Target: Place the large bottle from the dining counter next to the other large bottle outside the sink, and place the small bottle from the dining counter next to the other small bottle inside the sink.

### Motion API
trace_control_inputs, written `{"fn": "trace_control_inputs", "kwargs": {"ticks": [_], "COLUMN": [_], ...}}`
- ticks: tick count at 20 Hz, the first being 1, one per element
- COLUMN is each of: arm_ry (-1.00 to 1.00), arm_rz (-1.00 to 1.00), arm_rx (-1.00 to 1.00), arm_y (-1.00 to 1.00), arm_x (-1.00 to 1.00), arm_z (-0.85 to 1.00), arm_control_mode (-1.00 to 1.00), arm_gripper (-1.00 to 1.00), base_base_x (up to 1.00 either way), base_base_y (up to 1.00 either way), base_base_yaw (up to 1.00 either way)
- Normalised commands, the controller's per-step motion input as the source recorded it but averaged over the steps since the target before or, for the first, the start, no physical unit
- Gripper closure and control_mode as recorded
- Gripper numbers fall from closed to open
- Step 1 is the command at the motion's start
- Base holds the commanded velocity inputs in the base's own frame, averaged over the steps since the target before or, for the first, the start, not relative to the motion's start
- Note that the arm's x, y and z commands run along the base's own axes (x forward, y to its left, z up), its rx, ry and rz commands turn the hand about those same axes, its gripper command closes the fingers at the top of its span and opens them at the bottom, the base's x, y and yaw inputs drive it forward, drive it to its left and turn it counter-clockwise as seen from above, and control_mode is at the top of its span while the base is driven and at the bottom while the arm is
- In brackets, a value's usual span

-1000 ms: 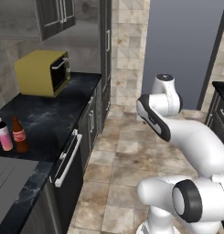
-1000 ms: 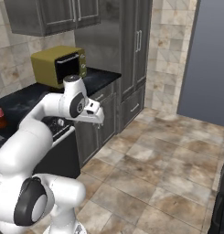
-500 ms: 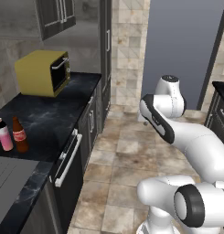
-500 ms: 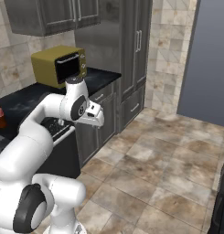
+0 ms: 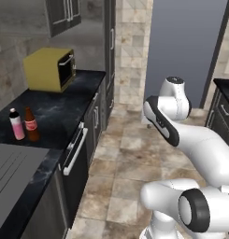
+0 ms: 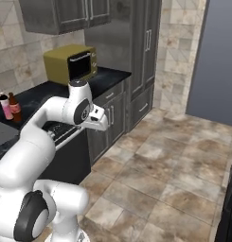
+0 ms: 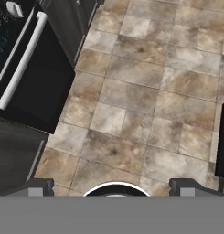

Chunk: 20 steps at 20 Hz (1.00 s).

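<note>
Glossy black marbled counter (image 5: 64,109); matt mottled stone floor tiles (image 7: 131,100).

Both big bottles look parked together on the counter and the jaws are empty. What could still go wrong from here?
1. The dark brown bottle stands nearly against the pink bottle; a brush from the arm could topple both.
2. The gripper, jaws open and empty, points at the floor tiles, so the small bottle is not in hand.
3. The oven's white handle juts toward the aisle, where a swinging elbow might clip it.
</note>
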Motion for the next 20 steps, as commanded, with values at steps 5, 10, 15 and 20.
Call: {"fn": "trace_control_inputs", "kwargs": {"ticks": [5, 10, 15, 20], "arm_ry": [0.0, 0.0, 0.0, 0.0], "arm_rz": [0.0, 0.0, 0.0, 0.0], "arm_rx": [0.0, 0.0, 0.0, 0.0], "arm_y": [0.0, 0.0, 0.0, 0.0], "arm_x": [0.0, 0.0, 0.0, 0.0], "arm_z": [0.0, 0.0, 0.0, 0.0], "arm_control_mode": [1.0, 1.0, 1.0, 1.0], "arm_gripper": [-1.0, -1.0, -1.0, -1.0], "base_base_x": [-0.24, 0.0, 0.0, -0.01], "base_base_y": [0.07, 0.0, 0.0, -0.01], "base_base_yaw": [-0.04, 0.06, 0.36, 0.42]}}
